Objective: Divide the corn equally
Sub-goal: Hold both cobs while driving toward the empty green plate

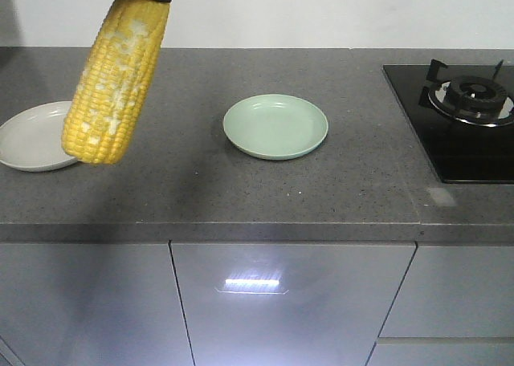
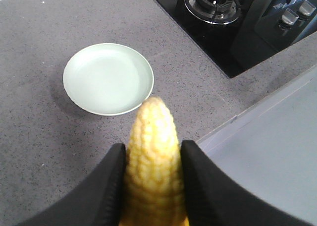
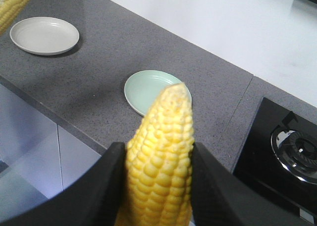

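Note:
A yellow corn cob with whitish patches (image 1: 112, 85) hangs tip down, high over the counter and in front of the right rim of the white plate (image 1: 32, 136). My left gripper (image 2: 152, 147) is shut on it, and the cob's pointed end (image 2: 153, 122) sticks out towards the empty pale green plate (image 2: 108, 78). My right gripper (image 3: 158, 146) is shut on a second, brighter cob (image 3: 166, 117), held above the counter near its front edge with the green plate (image 3: 148, 89) beyond. The right gripper is out of the front view. Both plates are empty.
A black gas hob (image 1: 466, 117) with a burner fills the counter's right end. The grey counter's front edge (image 1: 241, 229) drops to cabinet doors. The left-held cob (image 3: 12, 5) shows at the top left of the right wrist view, near the white plate (image 3: 44, 35).

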You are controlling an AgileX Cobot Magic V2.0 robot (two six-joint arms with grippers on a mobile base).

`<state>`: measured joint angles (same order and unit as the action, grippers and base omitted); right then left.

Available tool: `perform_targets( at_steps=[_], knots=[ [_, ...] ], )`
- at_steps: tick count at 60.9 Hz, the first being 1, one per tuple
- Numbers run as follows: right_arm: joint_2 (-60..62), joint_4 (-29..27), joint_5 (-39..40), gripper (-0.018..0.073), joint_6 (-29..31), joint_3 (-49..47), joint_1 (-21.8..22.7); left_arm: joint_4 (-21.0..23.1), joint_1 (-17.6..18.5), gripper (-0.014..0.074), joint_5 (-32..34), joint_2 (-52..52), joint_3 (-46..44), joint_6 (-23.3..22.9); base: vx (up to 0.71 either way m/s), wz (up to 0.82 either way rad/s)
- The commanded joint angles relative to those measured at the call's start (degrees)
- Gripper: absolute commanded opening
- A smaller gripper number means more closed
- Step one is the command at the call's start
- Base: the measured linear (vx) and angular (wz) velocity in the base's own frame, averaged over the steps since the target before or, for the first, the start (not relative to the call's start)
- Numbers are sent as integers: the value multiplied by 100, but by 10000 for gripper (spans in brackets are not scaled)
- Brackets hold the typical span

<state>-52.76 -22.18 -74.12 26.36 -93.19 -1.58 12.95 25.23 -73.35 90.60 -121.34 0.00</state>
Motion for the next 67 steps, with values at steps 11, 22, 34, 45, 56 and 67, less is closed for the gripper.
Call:
perform_targets(
  at_steps=[11, 22, 34, 45, 56, 67],
  knots=[
    [-4, -108, 44, -1, 34, -112, 40, 99, 14, -6, 168, -206, -145, 0, 8, 2],
    [-4, -108, 44, -1, 34, -112, 40, 99, 14, -6, 168, -206, -145, 0, 9, 2],
    [-4, -108, 44, -1, 34, -112, 40, 99, 14, -6, 168, -206, -145, 0, 8, 2],
    [-4, -108, 44, -1, 34, -112, 40, 99, 14, -6, 168, -206, -145, 0, 8, 1],
    [-4, -108, 44, -1, 34, -112, 40, 99, 14, -6, 168, -206, -145, 0, 8, 2],
    [-4, -108, 44, -1, 34, -112, 40, 99, 14, -6, 168, -206, -145, 0, 8, 1]
  ],
)
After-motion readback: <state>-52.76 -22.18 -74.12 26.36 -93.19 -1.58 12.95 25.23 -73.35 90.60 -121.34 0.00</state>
